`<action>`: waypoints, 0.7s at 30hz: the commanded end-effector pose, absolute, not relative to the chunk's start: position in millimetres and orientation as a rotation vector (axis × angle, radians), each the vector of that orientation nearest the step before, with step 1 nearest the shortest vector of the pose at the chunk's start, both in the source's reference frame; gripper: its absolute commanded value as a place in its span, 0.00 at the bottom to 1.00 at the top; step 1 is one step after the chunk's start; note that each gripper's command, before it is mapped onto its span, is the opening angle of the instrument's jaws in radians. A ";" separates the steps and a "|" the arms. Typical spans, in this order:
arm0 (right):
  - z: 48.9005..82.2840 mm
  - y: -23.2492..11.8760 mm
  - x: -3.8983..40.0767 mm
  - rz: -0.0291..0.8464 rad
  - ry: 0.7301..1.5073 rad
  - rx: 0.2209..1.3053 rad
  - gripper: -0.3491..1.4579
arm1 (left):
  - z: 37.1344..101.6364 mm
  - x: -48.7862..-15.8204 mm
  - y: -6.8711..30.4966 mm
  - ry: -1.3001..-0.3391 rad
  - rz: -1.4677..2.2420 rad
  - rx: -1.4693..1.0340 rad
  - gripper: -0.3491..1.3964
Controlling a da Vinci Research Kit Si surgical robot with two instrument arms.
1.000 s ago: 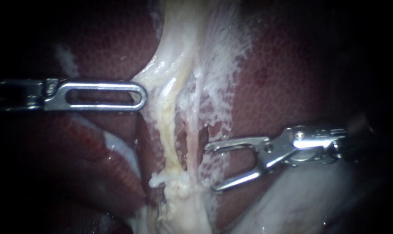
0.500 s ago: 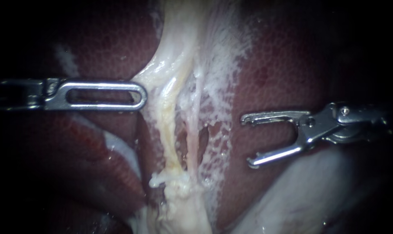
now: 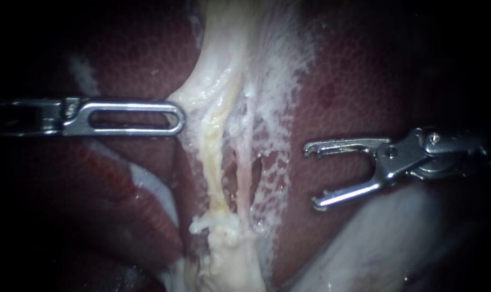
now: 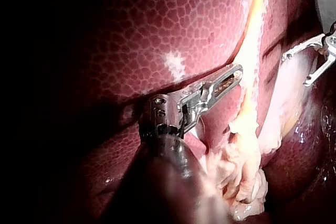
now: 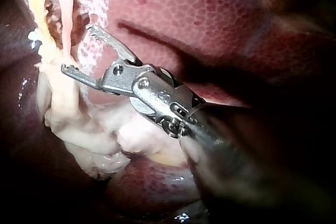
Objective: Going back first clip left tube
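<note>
Two tubes run down the middle of the endoscope view: the yellowish left tube [image 3: 213, 162] and the thin pinkish right tube [image 3: 246, 167], with a dark slit between them. My left instrument [image 3: 178, 118] comes in level from the left. Its slotted jaws lie together on the edge of the pale tissue [image 3: 194, 97] beside the left tube, which is drawn toward them. In the left wrist view its jaws [image 4: 239, 72] meet that pale strand. My right instrument [image 3: 311, 176] hangs right of the tubes over the liver, jaws wide open and empty, also in the right wrist view [image 5: 76, 48].
Dark red liver [image 3: 353, 92] surrounds the tubes on both sides. White webbed tissue [image 3: 278, 162] lies between the right tube and my right instrument. A pale, glossy mass of tissue [image 3: 375, 243] sits under the right instrument. A knot of pale tissue [image 3: 224, 227] joins the tubes low down.
My right instrument has drawn back to the right, away from the tubes, with its jaws open. The left instrument has held almost still, and the slit between the tubes looks slightly wider.
</note>
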State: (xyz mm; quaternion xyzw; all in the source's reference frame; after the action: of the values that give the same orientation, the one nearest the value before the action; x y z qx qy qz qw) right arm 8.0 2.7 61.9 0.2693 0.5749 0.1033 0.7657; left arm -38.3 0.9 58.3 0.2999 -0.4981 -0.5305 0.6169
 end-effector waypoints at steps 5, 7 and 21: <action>61.9 2.6 7.9 0.224 1.249 0.586 0.52 | 60.3 -39.9 -0.6 -1.144 -1.225 0.705 0.00; 61.8 2.6 7.9 0.224 1.249 0.586 0.52 | 60.5 -40.3 -0.9 -1.145 -1.220 0.708 0.00; 61.8 2.5 7.8 0.218 1.251 0.582 0.52 | 60.4 -40.4 -1.0 -1.143 -1.223 0.713 0.00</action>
State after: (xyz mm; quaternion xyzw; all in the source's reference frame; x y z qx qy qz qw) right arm 7.8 2.6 61.8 0.2679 0.5759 0.1005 0.7658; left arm -40.5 -1.0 60.4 0.3094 -0.4958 -0.5305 0.6140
